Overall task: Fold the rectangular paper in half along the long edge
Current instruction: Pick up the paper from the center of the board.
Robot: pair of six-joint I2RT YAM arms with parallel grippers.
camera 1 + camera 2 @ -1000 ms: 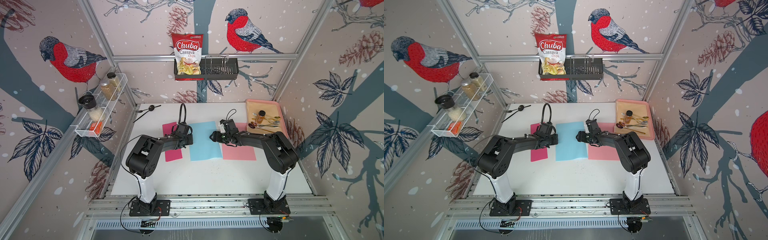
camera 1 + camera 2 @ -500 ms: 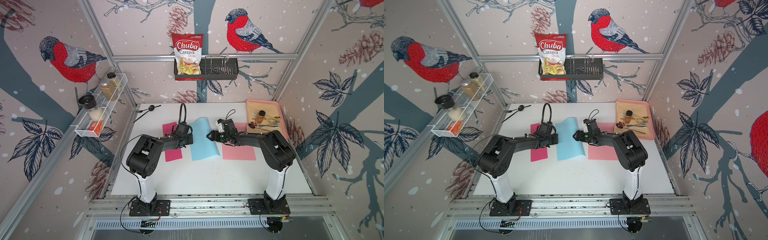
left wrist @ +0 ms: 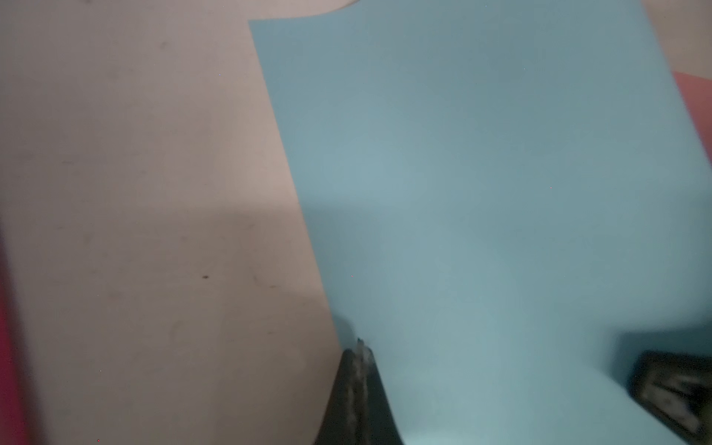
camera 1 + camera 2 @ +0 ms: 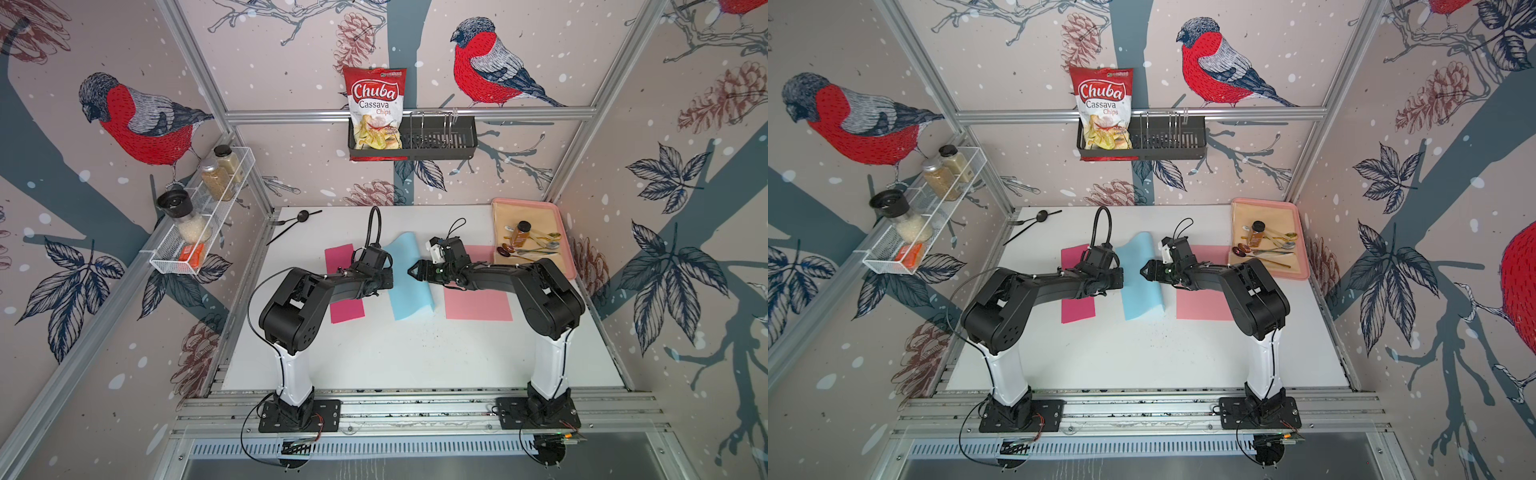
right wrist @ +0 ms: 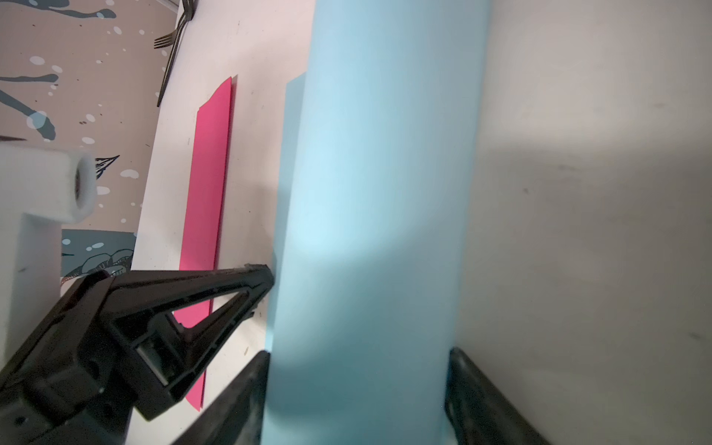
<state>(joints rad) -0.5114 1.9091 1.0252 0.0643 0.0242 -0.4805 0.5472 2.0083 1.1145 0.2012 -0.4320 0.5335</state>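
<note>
The blue paper (image 4: 409,299) sits curled on the bench (image 4: 415,353), left jaws shut at its edge, right jaws wide open around it, so it may spring back flat.

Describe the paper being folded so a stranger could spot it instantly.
Three sheets sit in a row on the white table. Look between the magenta sheet and the pale pink sheet. That blue paper alone curls up off the surface.
</note>
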